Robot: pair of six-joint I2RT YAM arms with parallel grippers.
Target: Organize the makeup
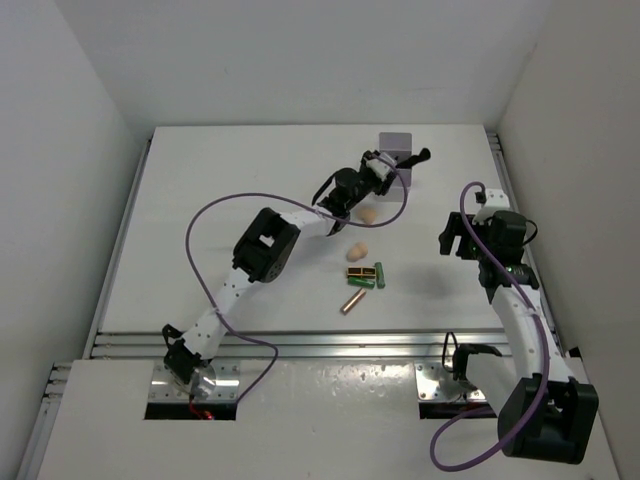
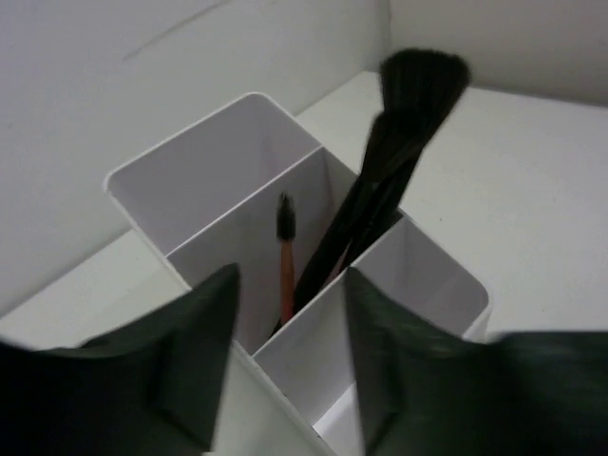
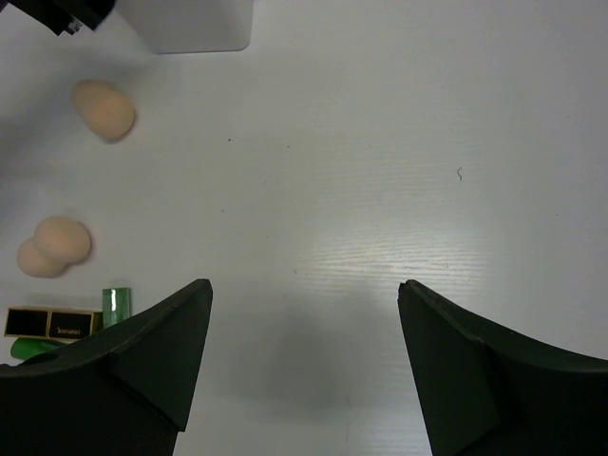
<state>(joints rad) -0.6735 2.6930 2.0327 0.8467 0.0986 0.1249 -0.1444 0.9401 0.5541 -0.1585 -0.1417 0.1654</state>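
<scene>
Toward twelve o'clock on the table [image 1: 250,160], at its far edge, stands the white box [image 1: 398,142], and the makeup is split between it and the open surface. The black brushes [image 2: 380,190] and a red pencil [image 2: 285,275] lean upright together in one compartment, their bristles poking over the rim toward one o'clock in the left wrist view; the compartment beyond them looks bare. From the box toward six o'clock the loose pieces trail down the table: the far sponge [image 1: 368,214] just beside the box, then the near sponge [image 1: 357,250], then a tight cluster of the gold-black flat case and the green tubes [image 1: 380,275], with the copper tube [image 1: 350,303] lying apart at the near end of the line. The left gripper [image 2: 291,275] hovers over the box with its fingers spread and nothing pinched between them, straddling a partition from above. The right gripper [image 3: 304,285] hangs at about three o'clock from the tubes, well apart from them, its fingers splayed wide over bare tabletop and holding nothing. By my reckoning the long, thin items are sorted and the task is perhaps half done; both sponges, the flat case and all the tubes remain to be gathered, and neither arm has one in hand.
</scene>
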